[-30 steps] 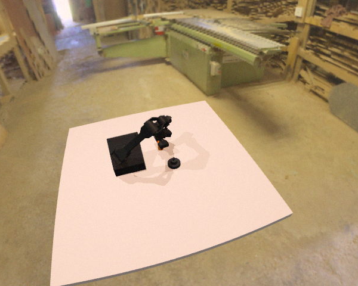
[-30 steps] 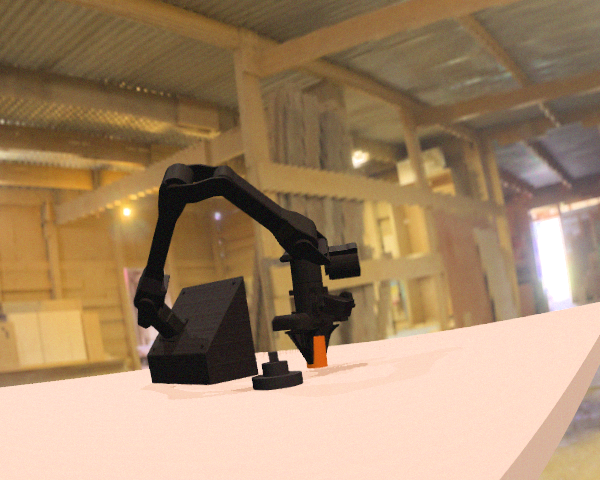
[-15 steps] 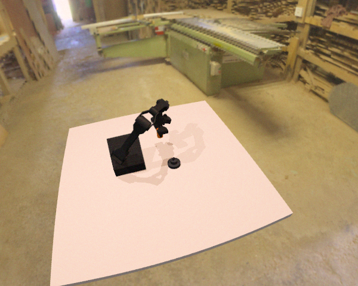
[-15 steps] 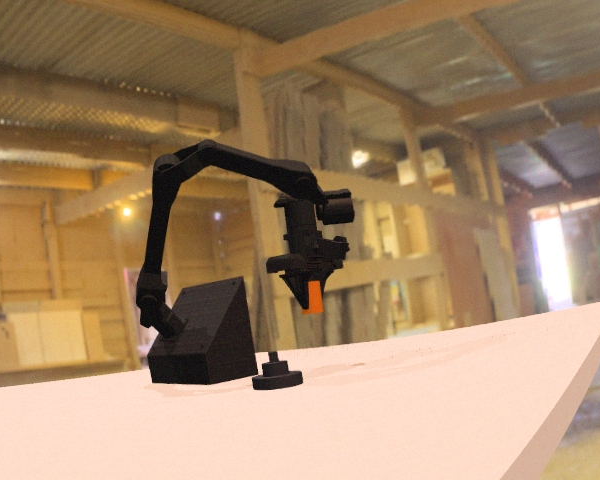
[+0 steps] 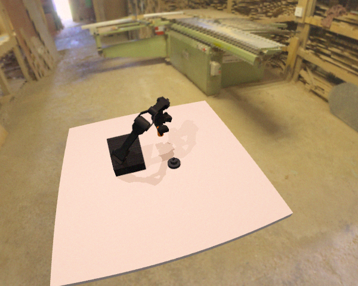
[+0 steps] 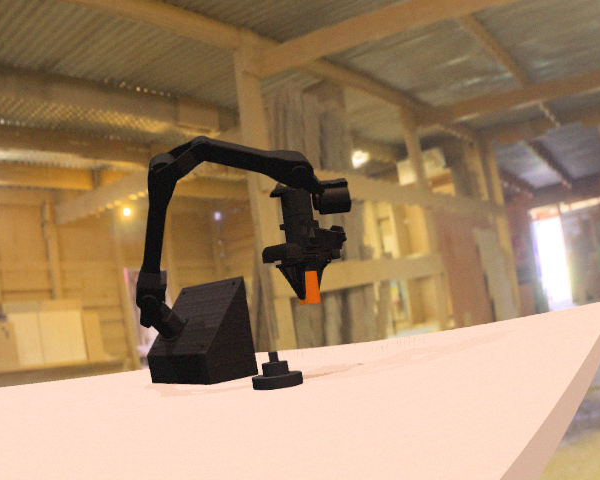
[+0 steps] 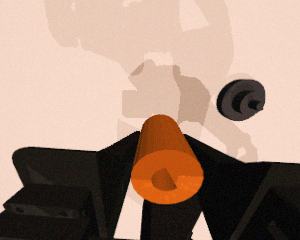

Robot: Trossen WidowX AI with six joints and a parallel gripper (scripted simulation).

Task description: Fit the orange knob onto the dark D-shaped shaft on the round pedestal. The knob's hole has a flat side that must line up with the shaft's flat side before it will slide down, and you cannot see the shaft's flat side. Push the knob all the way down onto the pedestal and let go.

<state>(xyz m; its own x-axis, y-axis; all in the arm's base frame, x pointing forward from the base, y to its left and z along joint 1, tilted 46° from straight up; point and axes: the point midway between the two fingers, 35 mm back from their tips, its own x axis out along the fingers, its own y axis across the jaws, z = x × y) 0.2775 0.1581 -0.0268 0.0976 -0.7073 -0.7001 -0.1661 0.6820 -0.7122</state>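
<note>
The orange knob [image 5: 160,133] [image 6: 312,287] [image 7: 162,135] is an upright cylinder held well above the table. The end facing the wrist camera shows a D-shaped opening with a flat side. My gripper [image 6: 310,293] [image 7: 160,136] is shut on the knob, one finger on each side of it. The dark round pedestal [image 5: 173,166] [image 6: 277,382] [image 7: 229,102] stands on the table with its thin shaft [image 6: 273,357] [image 7: 256,105] pointing up. In the wrist view it is up and to the right of the knob. The shaft's flat side cannot be made out.
The pale table top [image 5: 173,215] [image 6: 341,423] carries the arm's dark wedge-shaped base [image 5: 129,167] [image 6: 186,366], a short way from the pedestal. The arm's shadow falls across the table beside the pedestal.
</note>
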